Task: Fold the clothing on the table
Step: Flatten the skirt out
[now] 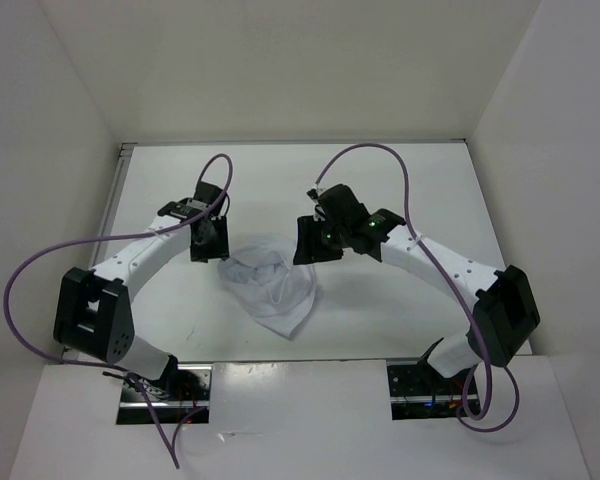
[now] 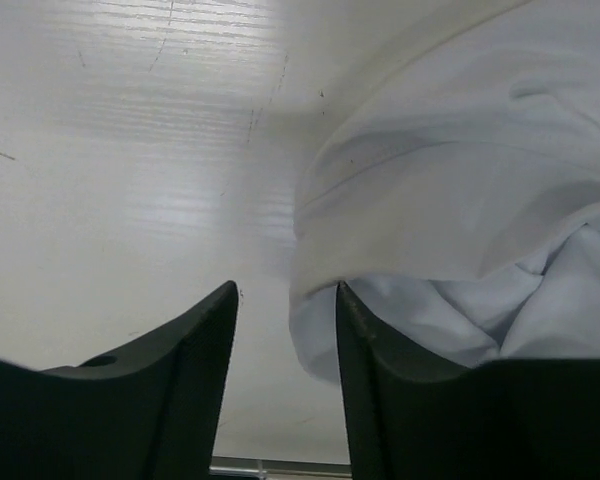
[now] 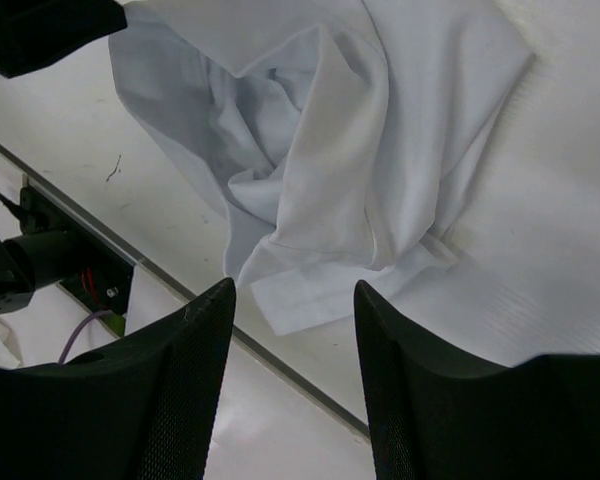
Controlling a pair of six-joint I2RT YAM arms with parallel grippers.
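The clothing [image 1: 270, 288] is a crumpled white garment lying in a heap on the table [image 1: 430, 180], near its front middle. My left gripper [image 1: 208, 246] is at the heap's upper left edge. In the left wrist view its jaws [image 2: 287, 295] stand apart, and a fold of the clothing [image 2: 460, 170] hangs partly into the gap against the right finger [image 2: 380, 390]. My right gripper [image 1: 315, 245] hovers at the heap's upper right, open [image 3: 293, 290], with the clothing [image 3: 320, 150] spread below and nothing between its fingers. A flat hem corner [image 3: 310, 295] points toward the table's rim.
White walls [image 1: 60, 120] close in the table on the left, back and right. The metal front rim [image 3: 290, 375] runs close to the garment's near corner. Purple cables [image 1: 20, 270] loop off both arms. The arm bases [image 1: 165, 385] sit beyond the front edge.
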